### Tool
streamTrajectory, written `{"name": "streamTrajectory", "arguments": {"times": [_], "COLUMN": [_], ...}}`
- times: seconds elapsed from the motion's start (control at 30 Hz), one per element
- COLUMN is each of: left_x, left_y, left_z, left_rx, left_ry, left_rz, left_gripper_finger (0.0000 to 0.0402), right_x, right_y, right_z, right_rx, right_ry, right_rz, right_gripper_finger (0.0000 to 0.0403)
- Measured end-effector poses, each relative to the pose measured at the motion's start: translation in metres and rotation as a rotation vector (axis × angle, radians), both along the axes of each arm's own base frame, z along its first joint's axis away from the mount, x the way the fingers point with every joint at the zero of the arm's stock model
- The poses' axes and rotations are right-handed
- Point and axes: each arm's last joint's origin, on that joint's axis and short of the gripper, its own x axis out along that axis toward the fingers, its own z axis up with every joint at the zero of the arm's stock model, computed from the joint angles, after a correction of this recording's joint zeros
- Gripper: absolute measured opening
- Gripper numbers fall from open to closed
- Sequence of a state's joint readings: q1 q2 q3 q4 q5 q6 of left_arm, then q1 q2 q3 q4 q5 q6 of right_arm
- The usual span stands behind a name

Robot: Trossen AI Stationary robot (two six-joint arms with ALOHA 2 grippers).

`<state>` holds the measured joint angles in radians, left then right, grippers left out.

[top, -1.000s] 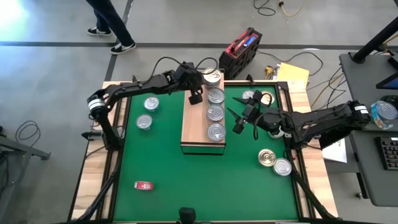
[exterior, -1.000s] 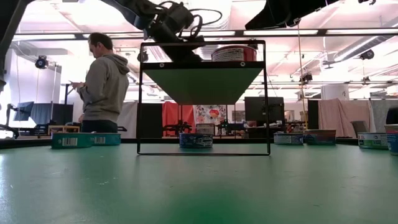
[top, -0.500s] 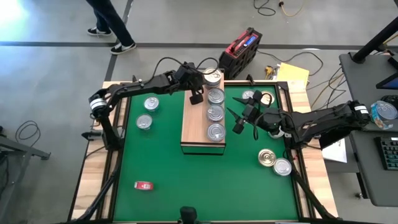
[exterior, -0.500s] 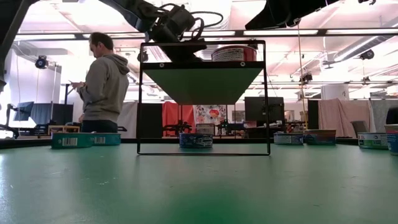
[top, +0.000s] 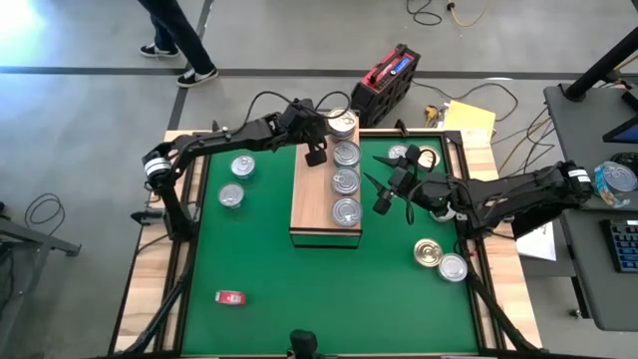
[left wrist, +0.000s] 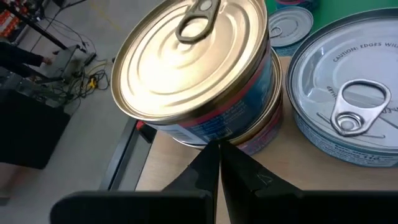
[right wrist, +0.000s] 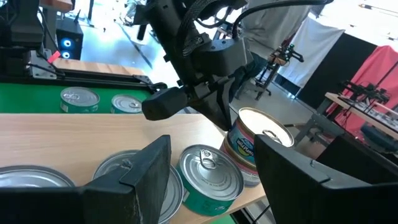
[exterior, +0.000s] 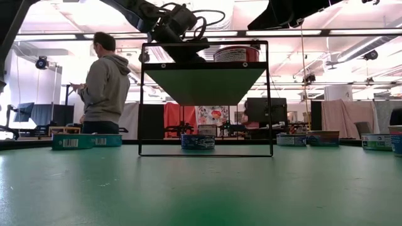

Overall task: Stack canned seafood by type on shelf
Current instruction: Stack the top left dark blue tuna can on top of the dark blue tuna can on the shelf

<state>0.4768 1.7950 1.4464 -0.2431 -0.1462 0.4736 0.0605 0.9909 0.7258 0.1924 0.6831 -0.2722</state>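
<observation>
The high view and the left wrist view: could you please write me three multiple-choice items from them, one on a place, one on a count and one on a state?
1. Where does the small red object lie?
A. On the green mat
B. On top of a can
C. In a gripper

2. How many cans lie on the mat on the left arm's side of the shelf?
A. One
B. Two
C. Four

3. How are the fingers of the left gripper?
A. Wide open
B. Clamped on a can
C. Shut, holding nothing

Key:
1 A: it lies alone on the mat, apart from the shelf and both arms.
2 B: two silver lids show there.
3 C: the left wrist view shows the fingertips pressed together, with nothing between them.
</observation>
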Motion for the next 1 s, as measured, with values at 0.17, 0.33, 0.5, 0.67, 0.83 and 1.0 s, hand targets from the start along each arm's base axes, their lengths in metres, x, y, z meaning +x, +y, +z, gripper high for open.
{"name": "streamTrajectory", "arguments": {"times": [0.17,0.33,0.5,0.67,0.83,1.0], "left_x": [-0.001,0.000,0.005,0.009,0.009,0.009], "left_y": [-0.001,0.001,0.004,0.007,0.009,0.009], "left_z": [-0.002,-0.006,-0.018,-0.021,-0.018,-0.017], "left_rx": [-0.016,-0.017,-0.013,0.000,0.010,0.016], "left_ry": [0.024,0.033,0.051,0.046,0.037,0.035], "left_rz": [0.002,0.001,-0.005,-0.010,-0.008,-0.011], "left_gripper_finger": [0.0000,0.0000,0.0000,0.0000,0.0000,0.0000], "right_x": [0.000,0.000,0.000,0.000,0.000,0.000], "right_y": [0.000,0.000,0.000,0.000,0.000,0.000], "right_z": [0.000,0.000,0.000,0.000,0.000,0.000], "right_rx": [0.000,0.000,0.000,0.001,0.000,0.000], "right_ry": [0.000,0.001,0.001,0.001,0.001,0.001], "right_rz": [-0.001,0.000,-0.001,0.000,-0.001,-0.001], "right_gripper_finger": [0.0219,0.0219,0.0219,0.0219,0.0219,0.0219]}}
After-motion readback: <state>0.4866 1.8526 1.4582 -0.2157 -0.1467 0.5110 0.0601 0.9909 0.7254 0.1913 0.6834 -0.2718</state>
